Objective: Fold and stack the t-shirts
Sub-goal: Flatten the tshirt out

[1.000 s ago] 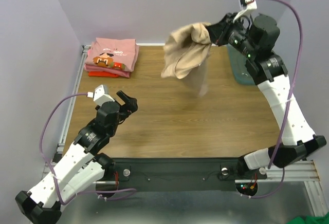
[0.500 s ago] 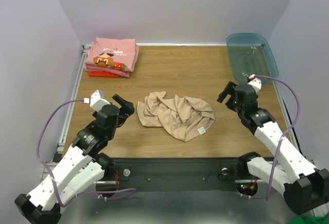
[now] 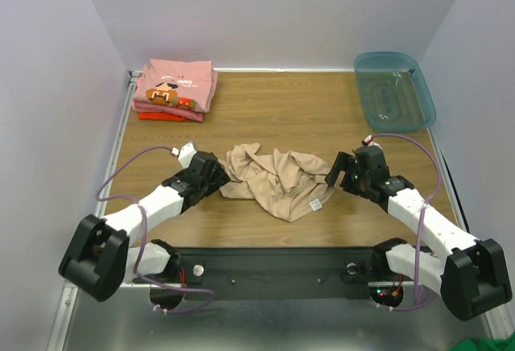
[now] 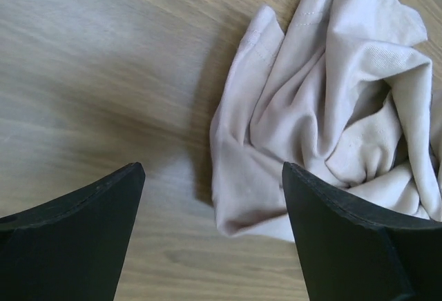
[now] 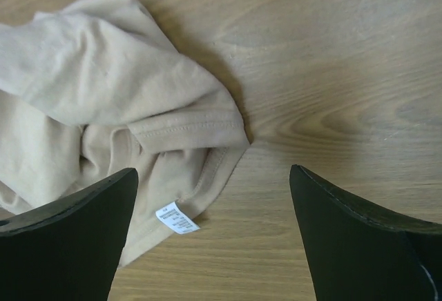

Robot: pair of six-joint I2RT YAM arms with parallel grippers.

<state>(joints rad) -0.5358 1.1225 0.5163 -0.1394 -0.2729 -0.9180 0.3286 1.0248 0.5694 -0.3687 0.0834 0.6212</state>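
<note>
Both arms have dropped low and closed in on the tan t-shirt (image 3: 273, 178), which a second ago hung in the air from the right arm and now lies crumpled at the middle of the wooden table (image 3: 265, 117).

From above, the left arm reaches in from the left and the right arm from the right, so the heap of cloth sits between them. The left gripper (image 3: 214, 172) is at the shirt's left edge, its jaws wide apart and holding nothing. Its wrist camera shows bare wood under one finger and bunched folds just ahead of the other. The right gripper (image 3: 338, 172) is at the shirt's right edge, jaws likewise spread and empty, with a hemmed edge lying between its fingers.

At the far left corner, a pink t-shirt (image 3: 173, 85) with a cartoon face lies folded on top of a red-orange t-shirt (image 3: 161, 115). A teal bin (image 3: 394, 89) stands at the far right. A small white label (image 5: 177, 218) pokes out of the tan shirt's near right edge.

Judging by the tangle, the main risk is a pinch that catches several layers at once, so the shirt lifts as a lump instead of spreading flat. Fingers this low could also scrape the wood, or push the cloth away before they close.
</note>
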